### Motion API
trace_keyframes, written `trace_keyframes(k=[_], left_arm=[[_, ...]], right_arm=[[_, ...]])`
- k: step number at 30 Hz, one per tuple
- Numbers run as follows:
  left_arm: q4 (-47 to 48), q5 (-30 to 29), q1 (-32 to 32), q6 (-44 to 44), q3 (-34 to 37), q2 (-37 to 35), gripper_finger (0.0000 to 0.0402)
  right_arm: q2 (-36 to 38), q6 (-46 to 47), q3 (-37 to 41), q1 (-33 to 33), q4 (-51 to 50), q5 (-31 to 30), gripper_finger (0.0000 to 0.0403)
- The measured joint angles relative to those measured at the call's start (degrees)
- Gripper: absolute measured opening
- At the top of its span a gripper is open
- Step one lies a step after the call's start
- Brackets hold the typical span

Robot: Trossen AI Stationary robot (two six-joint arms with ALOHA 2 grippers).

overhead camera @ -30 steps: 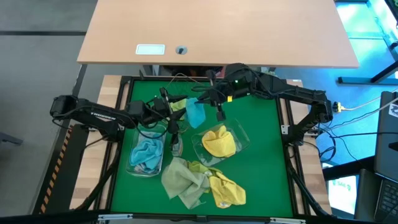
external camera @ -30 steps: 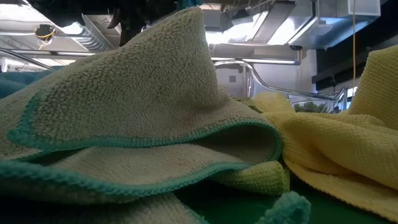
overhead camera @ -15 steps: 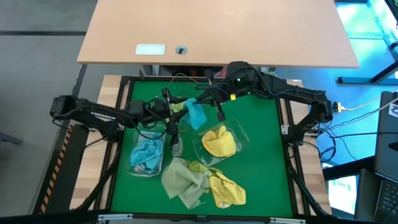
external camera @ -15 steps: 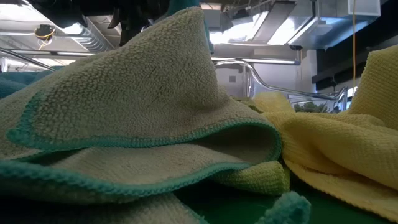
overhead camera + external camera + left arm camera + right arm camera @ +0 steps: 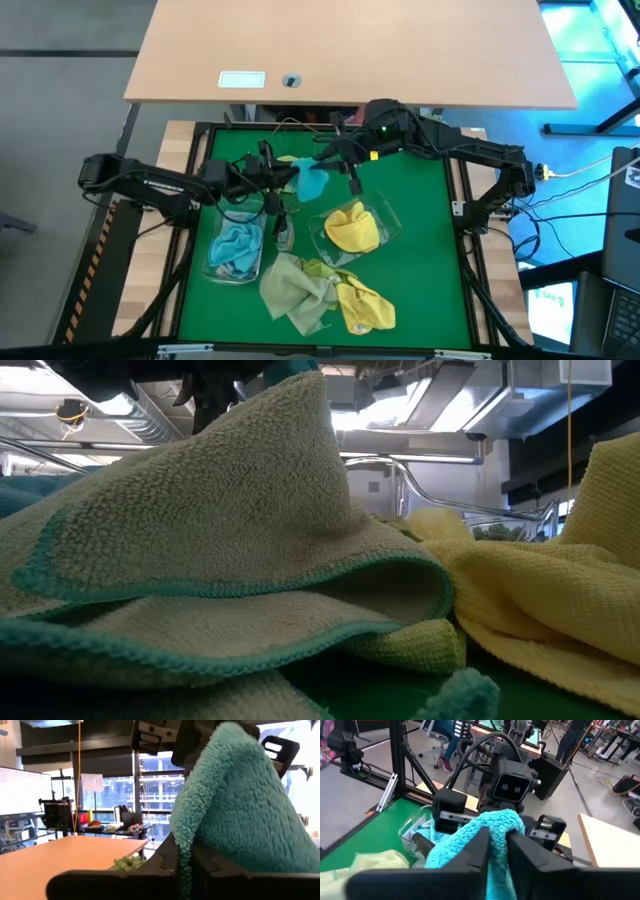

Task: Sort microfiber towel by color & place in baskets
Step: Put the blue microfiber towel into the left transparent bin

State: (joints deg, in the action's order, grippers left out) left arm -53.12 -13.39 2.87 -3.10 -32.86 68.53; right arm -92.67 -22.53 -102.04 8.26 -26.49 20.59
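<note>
A teal blue microfiber towel (image 5: pixel 313 182) hangs above the green mat near the far edge, between my two grippers. My left gripper (image 5: pixel 292 180) reaches in from the left and is shut on it. My right gripper (image 5: pixel 331 160) comes from the far right and also has it between its fingers. One clear basket (image 5: pixel 212 262) holds teal and blue towels. A second clear basket (image 5: pixel 388 222) holds a yellow towel (image 5: pixel 352 230). Pale olive (image 5: pixel 293 290), lime green (image 5: pixel 320 268) and yellow (image 5: pixel 366 308) towels lie heaped on the mat near the front edge. My left gripper pinches an edge of the teal towel (image 5: pixel 183 851) between its two fingers, coming level from the table's left. The towel rises from the fingers toward the other gripper. My right gripper has the towel's bunched top (image 5: pixel 496 826) between its two fingers, slanting down from the far right.
Something lime green (image 5: pixel 288 164) lies at the mat's far side behind my left gripper. A wooden desk (image 5: pixel 350 50) stands beyond the table. In the low view the pale olive towel (image 5: pixel 220 530) and a yellow towel (image 5: pixel 540 590) block most of the sight.
The teal towel hung long below my right gripper. Its left edge is now in my left gripper, which has taken hold of it. The towel is bunched shorter between the two grippers. Both arms have kept their places.
</note>
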Motion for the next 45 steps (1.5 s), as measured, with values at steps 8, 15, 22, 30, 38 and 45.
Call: trace_keyframes(k=[8,15,22,30,38,45], left_arm=[[7.1,-1.0,-0.9,3.1,0.0,-7.5,0.0005],[23.0,-2.0,-3.2,8.3,0.0,-17.1,0.0003],[35.2,-2.0,-5.5,18.8,0.0,-29.2,0.0002],[54.3,3.2,-6.8,37.2,0.0,-43.5,0.0002],[66.1,9.9,-6.8,47.4,0.0,-55.2,0.0004],[83.7,15.4,-6.8,58.7,0.0,-59.2,0.0006]], right_arm=[[1.5,3.0,0.0,0.0,-4.9,-11.0,0.0157],[5.6,2.8,0.0,0.0,-11.9,-21.8,0.0178],[8.3,2.8,0.0,0.0,-19.6,-23.0,0.0173],[8.3,2.8,0.0,0.0,-28.4,-23.0,0.0173],[8.2,4.3,0.0,0.0,-29.6,-22.5,0.0172],[8.2,4.6,0.0,0.0,-29.6,-22.6,0.0172]])
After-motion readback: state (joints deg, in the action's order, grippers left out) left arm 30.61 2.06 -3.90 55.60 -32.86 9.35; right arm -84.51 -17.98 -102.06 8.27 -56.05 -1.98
